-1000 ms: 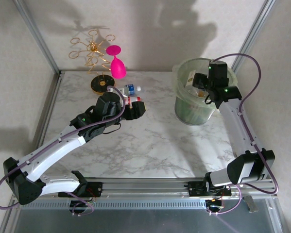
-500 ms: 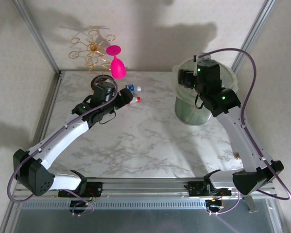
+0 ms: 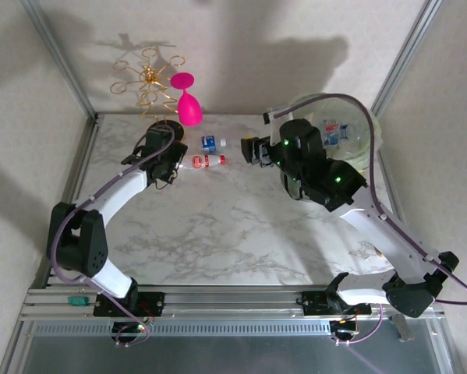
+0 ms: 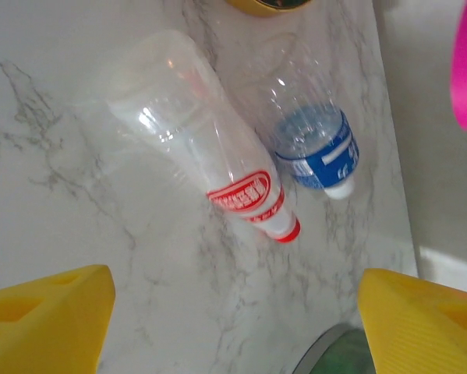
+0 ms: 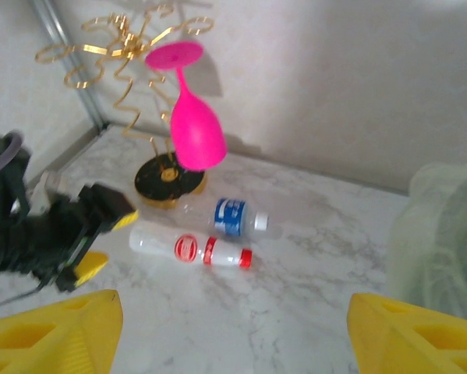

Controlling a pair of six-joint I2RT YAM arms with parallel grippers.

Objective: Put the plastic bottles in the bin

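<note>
The left arm, white links with black joints, folds sharply at its elbow and reaches toward the far left corner. Its black left gripper is held low, and its yellow finger pads are spread wide. The matching right arm stretches far and leftward, its right gripper pointing left, yellow fingers likewise wide apart

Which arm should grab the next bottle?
Left. The left pincer, open, sits right by the red-label bottle, aimed at it. The right pincer, open too, is farther off.
</note>
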